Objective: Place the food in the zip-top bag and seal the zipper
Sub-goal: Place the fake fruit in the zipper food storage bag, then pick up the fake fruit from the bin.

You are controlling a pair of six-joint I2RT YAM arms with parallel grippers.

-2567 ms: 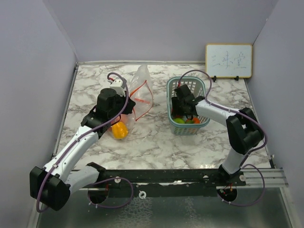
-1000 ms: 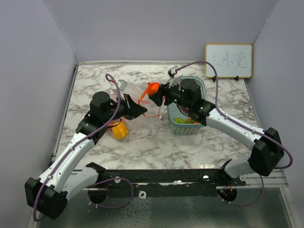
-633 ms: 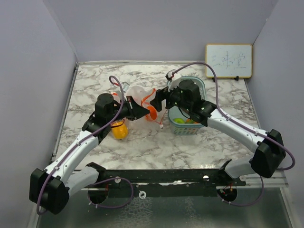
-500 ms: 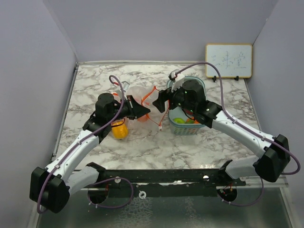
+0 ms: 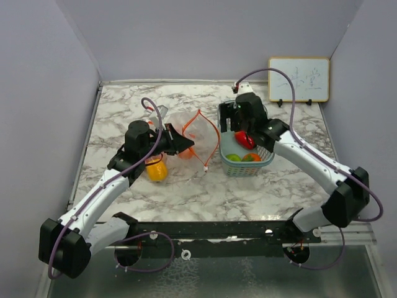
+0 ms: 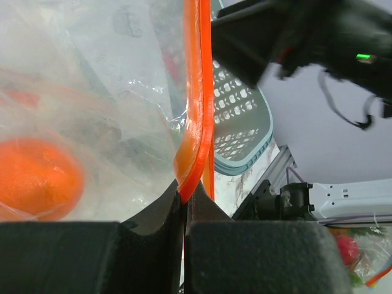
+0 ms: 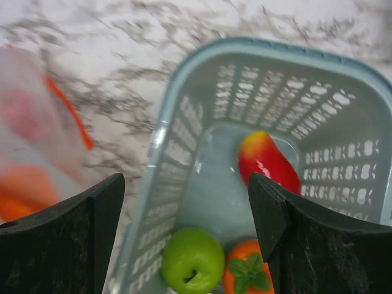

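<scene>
The clear zip-top bag (image 5: 186, 127) stands open on the marble between the arms. My left gripper (image 5: 186, 145) is shut on its orange-red zipper (image 6: 199, 92), pinching the strip at the fingertips (image 6: 184, 195). An orange toy fruit (image 6: 37, 177) lies inside the bag. A yellow food piece (image 5: 155, 169) rests on the table under the left arm. My right gripper (image 7: 190, 202) hangs open and holding nothing over the teal basket (image 7: 184, 141). In the basket lie a red-yellow fruit (image 7: 266, 162), a green apple (image 7: 192, 260) and an orange fruit with green leaves (image 7: 245, 275).
A small whiteboard (image 5: 298, 79) leans on the back wall at the right. Grey walls close in the table (image 5: 205, 186) on three sides. A black rail (image 5: 217, 231) with the arm bases runs along the near edge.
My right gripper carried an orange fruit to the bag's mouth, let it go inside, then swung back right over the basket. The left gripper kept its hold on the zipper.
</scene>
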